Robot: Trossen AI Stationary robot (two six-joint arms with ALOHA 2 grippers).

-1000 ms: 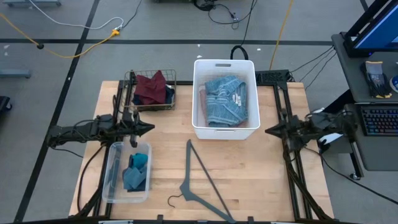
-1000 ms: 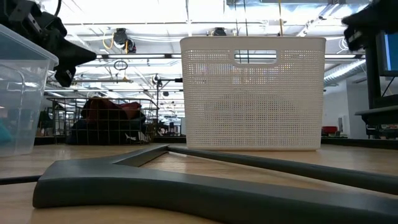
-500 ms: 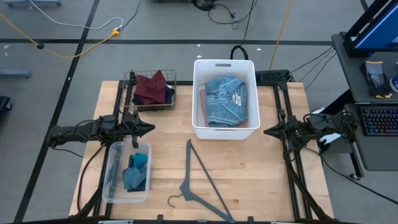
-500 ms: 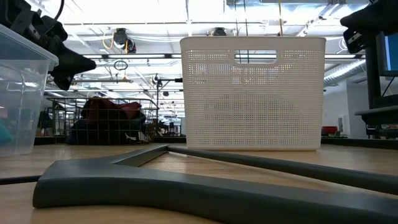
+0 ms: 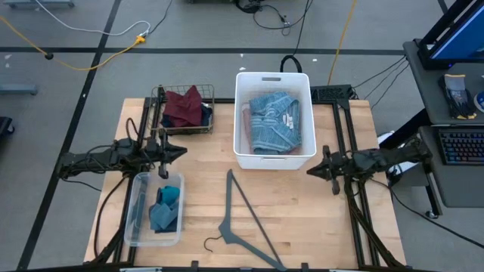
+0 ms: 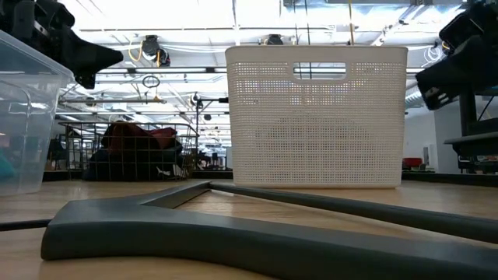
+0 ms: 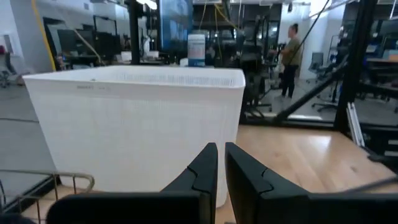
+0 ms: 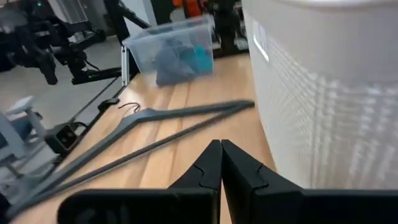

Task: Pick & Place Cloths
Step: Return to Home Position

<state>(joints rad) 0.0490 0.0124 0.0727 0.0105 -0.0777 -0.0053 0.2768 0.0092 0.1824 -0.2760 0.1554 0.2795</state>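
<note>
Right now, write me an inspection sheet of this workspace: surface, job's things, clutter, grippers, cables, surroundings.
Surface: wooden table, bare wood between the containers.
Job's things: light-blue striped shirt in the white bin; maroon garment in the wire basket; teal and blue pieces in the clear box.
Clutter: grey hanger lying flat in front of the bin.
Grippers: left gripper shut, empty, between basket and clear box; right gripper shut, empty, right of the bin.
Cables: yellow cable and black cables on the floor beyond the table.
Surroundings: keyboard on a side desk; a person standing far off.
</note>
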